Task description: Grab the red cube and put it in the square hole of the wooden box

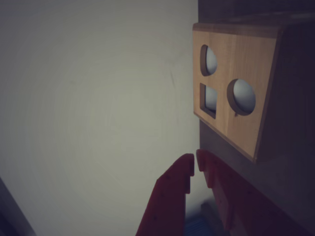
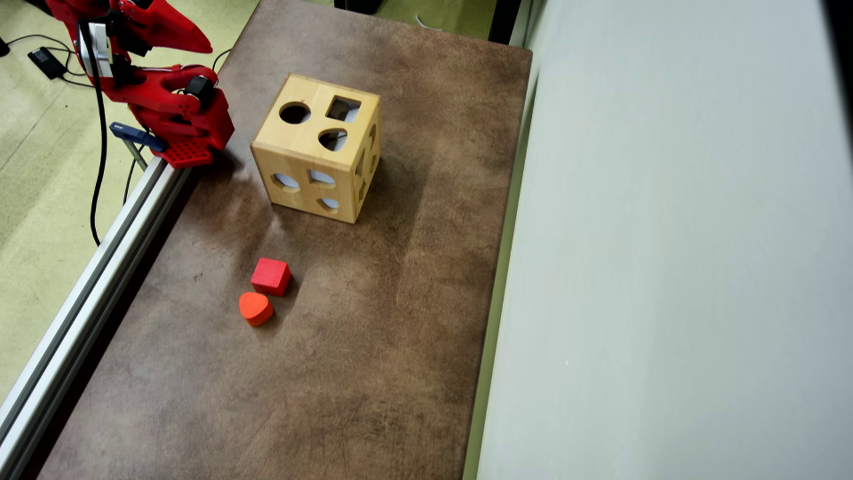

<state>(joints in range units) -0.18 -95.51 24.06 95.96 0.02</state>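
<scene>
The red cube (image 2: 270,276) lies on the brown table top in the overhead view, a little in front of the wooden box (image 2: 303,143). The box stands upright with a square hole (image 2: 343,109) in its top face, beside a round hole and a rounded one. My red arm (image 2: 166,100) is folded at the table's far left corner, far from the cube. In the wrist view my gripper (image 1: 195,160) is shut and empty, with its tips almost touching. That view shows a face of the box (image 1: 231,64) to the upper right. The cube is out of the wrist view.
An orange-red heart-shaped block (image 2: 255,308) lies right next to the cube. A metal rail (image 2: 100,267) runs along the table's left edge, with cables on the floor beyond. A pale wall (image 2: 666,267) borders the table's right side.
</scene>
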